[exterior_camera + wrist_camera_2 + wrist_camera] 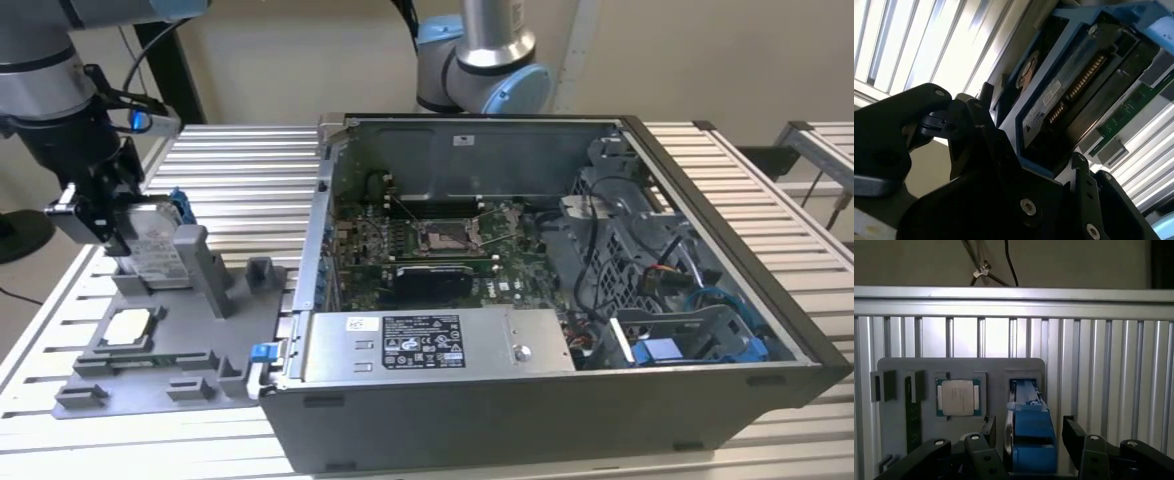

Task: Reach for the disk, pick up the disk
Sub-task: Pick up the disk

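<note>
**Gripper at the disk, before the grasp.** The gripper [110, 222] is straddling the disk [158, 245]. The disk is standing on edge in a slot of the grey fixture tray [187, 350], which is lying on the slatted desk [247, 165] at the exterior view's left, just beside the open computer case [561, 420]. The fingers [1074, 432] are standing released, one at each broad face of the disk. Nothing is being grasped, and the disk is sitting in its slot.

**Doing the step well.** Judging from the gaps, the gripper should be staying centred while closing, so that both fingers are meeting the faces together and not tipping the disk. The lift should be running straight along the slot, or the blue bracket [1030, 440] risks binding against the tray.

**What each view adds.**
- The exterior view is giving the layout, including the power-supply box [427, 345] inside the case.
- The first wrist view is showing a narrow gap at each finger, and the processor chip [957, 397] lying flat in the recess beside the disk's slot.
- The second wrist view is showing the disk's connector edge [1081, 75] and label at close range.
</note>
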